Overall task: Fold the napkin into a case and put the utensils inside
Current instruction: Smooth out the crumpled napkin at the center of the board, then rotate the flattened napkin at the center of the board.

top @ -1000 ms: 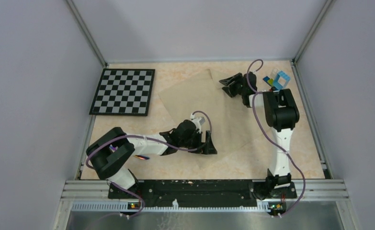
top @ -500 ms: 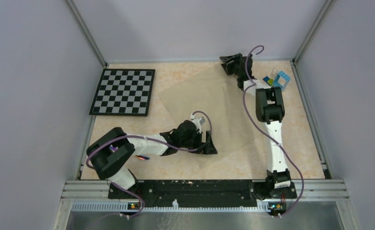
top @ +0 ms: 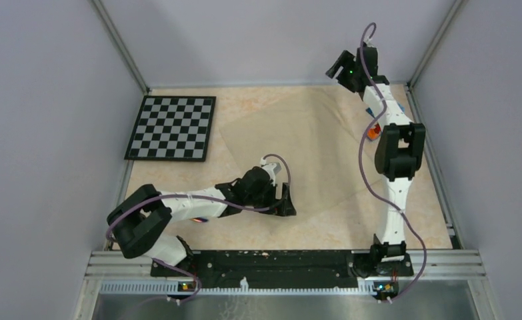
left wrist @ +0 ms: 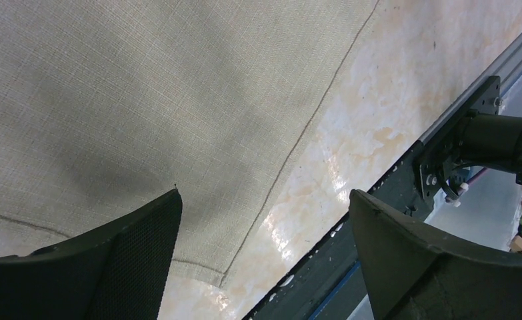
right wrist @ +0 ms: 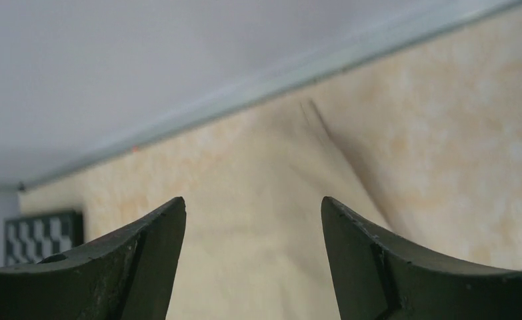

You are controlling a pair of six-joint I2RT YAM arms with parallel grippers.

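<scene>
The napkin point(top: 298, 147) lies spread open as a single flat sheet on the middle and right of the surface point(top: 421, 213), turned corner-on, one corner near the back wall and the near corner under the left gripper point(top: 286, 200). No fold shows in it (just a soft crease towards the far corner, seen from the right wrist), so I would say the job is at its very start: the cloth is laid out and the first fold is about to be made, with no case to speak of yet. The left gripper stands wide, its fingers astride the near hem and closed on nothing. The right gripper point(top: 339, 67) is lifted high over the far right corner, also wide and empty. The next move, as I judge it, calls for one gripper to drop to a corner or hem, pinch only the top layer of this limp cloth and carry it across without dragging the whole sheet, while the other pins or steadies it. Counting up: one napkin, one chequered board point(top: 171, 127) well to the left, two arms, and of the utensils only one rainbow-tinted sliver point(top: 197, 219) peeping from beneath the left arm, so how many there are I cannot tell.
</scene>
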